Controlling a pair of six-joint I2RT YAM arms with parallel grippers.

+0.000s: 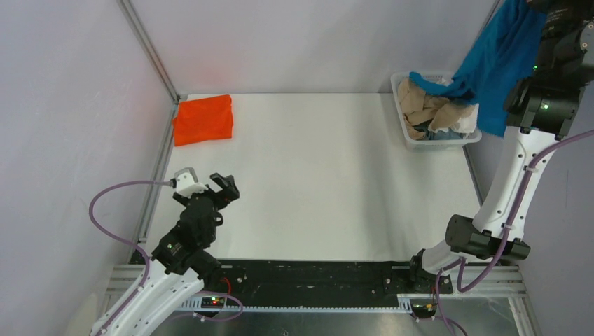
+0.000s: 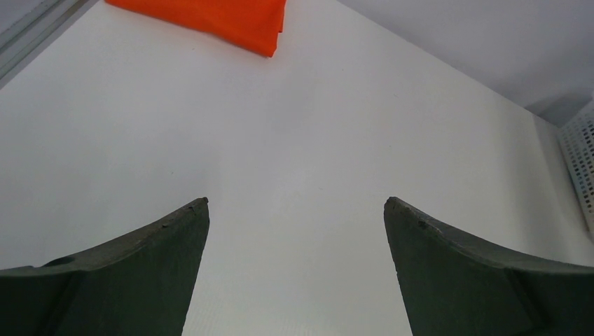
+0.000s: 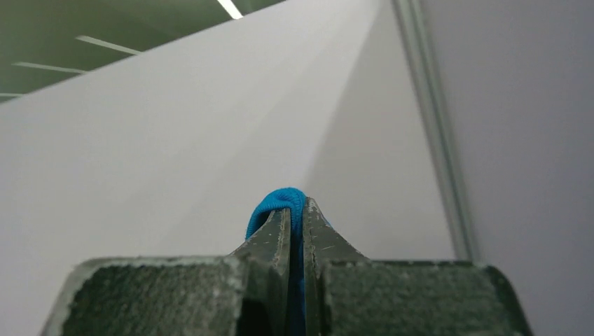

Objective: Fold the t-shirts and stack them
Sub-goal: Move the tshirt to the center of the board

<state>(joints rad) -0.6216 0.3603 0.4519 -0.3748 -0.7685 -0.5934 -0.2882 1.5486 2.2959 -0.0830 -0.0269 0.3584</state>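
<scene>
High at the back right, my right gripper [image 3: 295, 210] is shut on a fold of the bright blue t-shirt [image 3: 280, 203]. That blue t-shirt [image 1: 501, 59] hangs down over the white basket [image 1: 403, 119], its lower end trailing onto the clothes inside. A beige t-shirt [image 1: 424, 108] and a white one [image 1: 464, 119] lie crumpled in the basket. An orange t-shirt [image 1: 203, 119] lies folded at the table's back left corner and also shows in the left wrist view [image 2: 210, 17]. My left gripper [image 1: 225, 185] hovers open over the left front of the table, nothing between its fingers [image 2: 296, 201].
The basket's lattice wall [image 2: 581, 161] shows at the right edge of the left wrist view. A metal frame post [image 1: 150, 52] and grey walls bound the table at the left and back. A black rail [image 1: 315, 276] runs along the near edge.
</scene>
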